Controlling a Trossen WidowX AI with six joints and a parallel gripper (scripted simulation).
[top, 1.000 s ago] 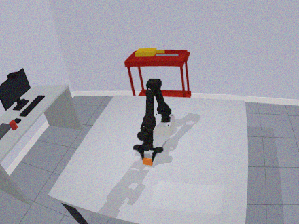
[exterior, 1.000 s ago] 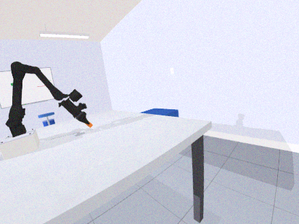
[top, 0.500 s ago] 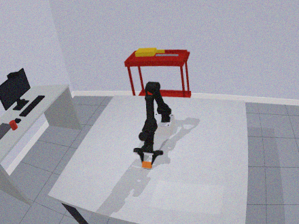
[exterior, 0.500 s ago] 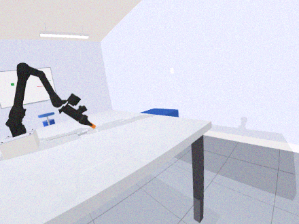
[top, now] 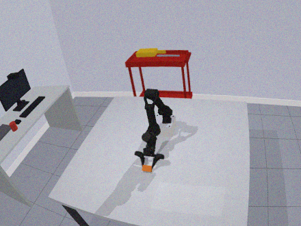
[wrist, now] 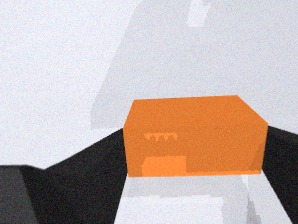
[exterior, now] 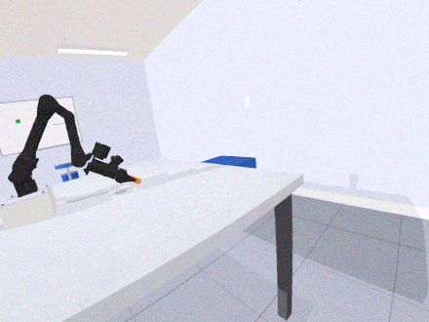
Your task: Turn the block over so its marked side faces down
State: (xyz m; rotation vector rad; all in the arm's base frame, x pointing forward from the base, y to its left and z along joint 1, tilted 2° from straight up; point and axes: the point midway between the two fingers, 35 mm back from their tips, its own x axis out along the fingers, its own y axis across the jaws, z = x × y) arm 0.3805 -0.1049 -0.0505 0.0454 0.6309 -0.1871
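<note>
Office-like lab: desk with monitor, keyboard; whiteboard; red cart; tiled floor.

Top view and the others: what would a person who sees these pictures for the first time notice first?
The orange block stands out first, clamped in the black pincer above the white table; in the wrist view it sits between the two dark fingers. Next comes the red trolley against the back wall, with a yellow object on top.
</note>
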